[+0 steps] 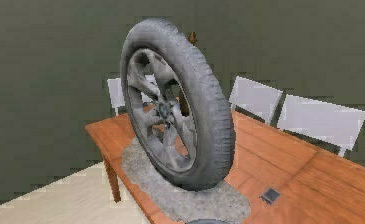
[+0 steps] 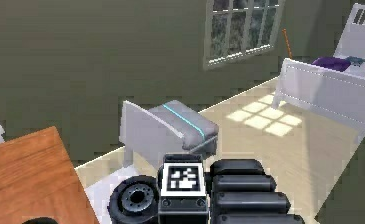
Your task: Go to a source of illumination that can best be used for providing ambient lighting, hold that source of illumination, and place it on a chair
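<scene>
My gripper [image 2: 136,200] is hanging beside the tabletop [image 2: 30,175]; I cannot tell whether it is holding anything. Ahead, a tyre [image 1: 210,115] is standing upright on the tabletop, a small brown shape [image 1: 193,38] is poking up behind it (the light? I cannot tell), and white chairs [image 1: 320,120] are lining the far side.

Tyre [image 1: 208,105] matt grey rubber, dull; rim [image 1: 153,100] grey metal, little shine; pad [image 1: 160,190] under it rough, gravelly; table [image 1: 290,165] smooth reddish wood; chairs [image 1: 322,120] plain matt pale grey; floor [image 2: 240,150] pale, smooth.
</scene>
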You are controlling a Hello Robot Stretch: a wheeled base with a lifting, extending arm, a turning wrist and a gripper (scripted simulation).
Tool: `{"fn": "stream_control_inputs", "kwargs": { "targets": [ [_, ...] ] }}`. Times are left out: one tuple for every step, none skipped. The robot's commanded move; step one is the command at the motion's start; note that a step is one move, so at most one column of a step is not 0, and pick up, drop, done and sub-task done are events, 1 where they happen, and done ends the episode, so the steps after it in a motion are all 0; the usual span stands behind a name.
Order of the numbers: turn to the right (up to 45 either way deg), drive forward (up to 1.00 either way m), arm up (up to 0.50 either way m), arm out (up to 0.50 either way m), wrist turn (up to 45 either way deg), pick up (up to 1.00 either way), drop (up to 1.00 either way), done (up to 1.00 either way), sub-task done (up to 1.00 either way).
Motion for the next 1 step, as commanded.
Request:
{"fn": "stream_control_inputs", "kwargs": {
  "targets": [
    [0.0,0.0,0.0,0.48,0.0,0.0,0.0,0.0,0.0]
  ]
}}
